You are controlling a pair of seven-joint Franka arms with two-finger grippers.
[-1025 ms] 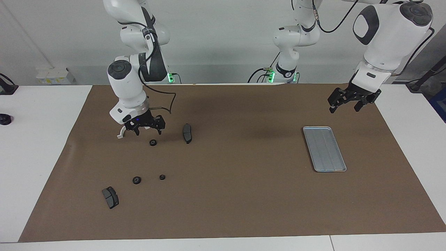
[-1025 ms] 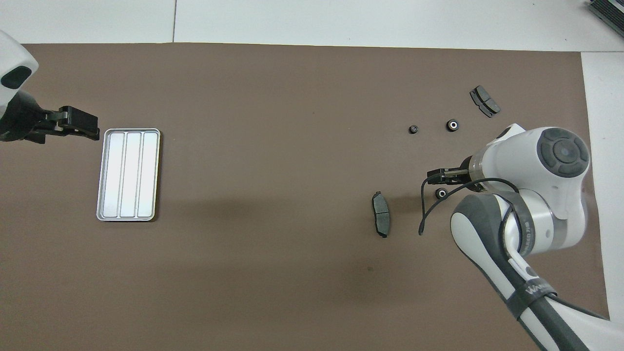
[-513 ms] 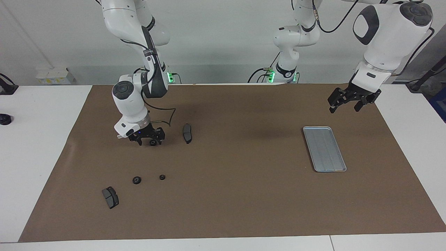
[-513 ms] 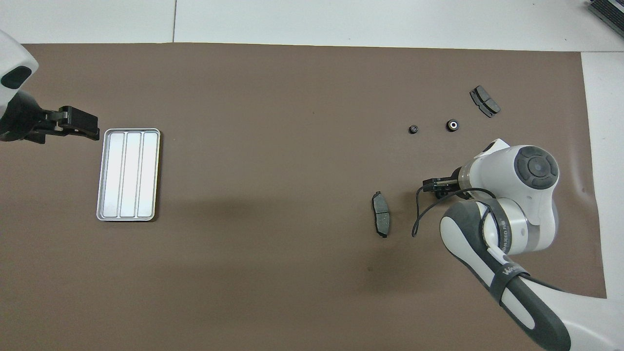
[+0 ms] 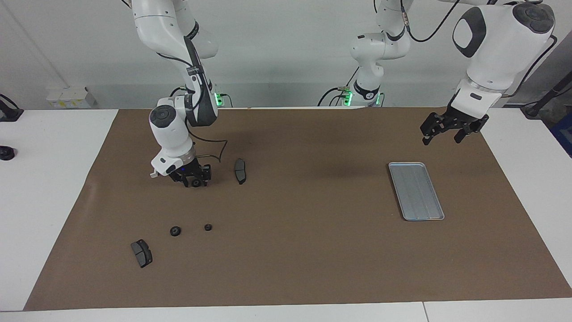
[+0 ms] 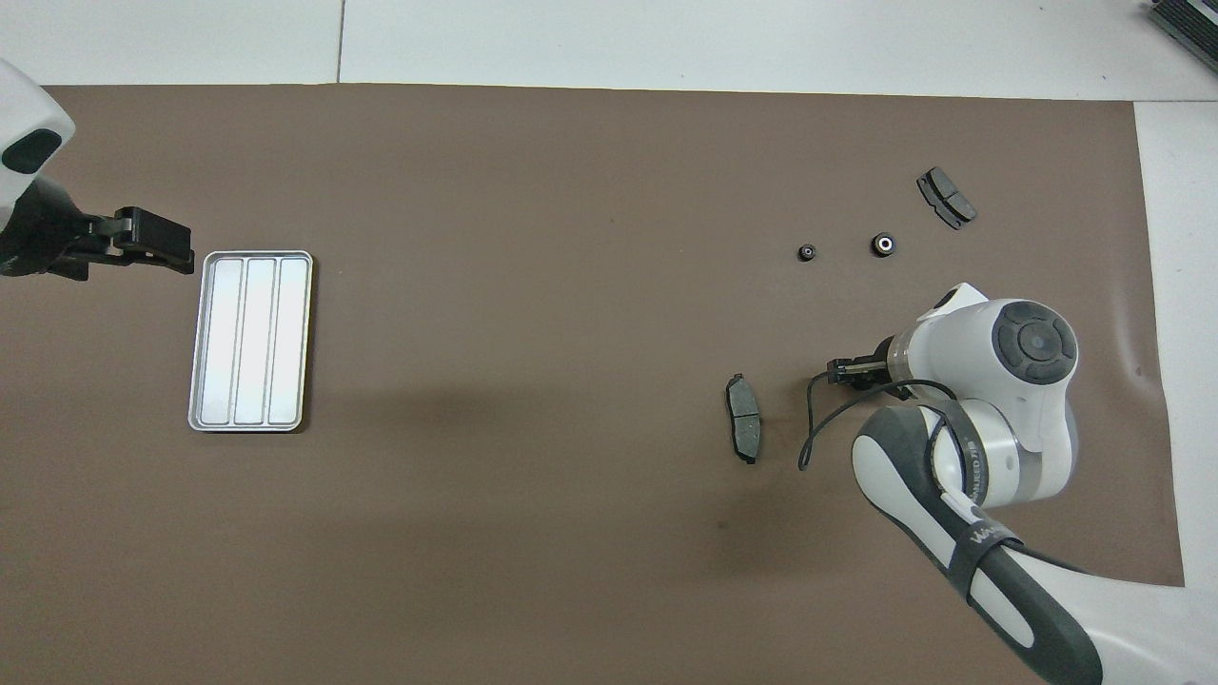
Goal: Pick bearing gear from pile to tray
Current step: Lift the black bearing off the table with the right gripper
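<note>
From across the table I see my right gripper [image 5: 195, 182] down on the mat, fingers around a small black gear [image 5: 195, 183]; from above the wrist hides it. Left gripper [image 5: 448, 132] waits open above the mat's corner, near the tray [image 5: 415, 191].

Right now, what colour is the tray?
Silver-grey tray, with lengthwise ridges; clearest in the overhead view.

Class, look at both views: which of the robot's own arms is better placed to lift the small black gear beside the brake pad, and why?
Right. The right gripper is down around that gear on the mat, beside the brake pad. The left gripper waits open in the air near the tray, away from the parts.
</note>
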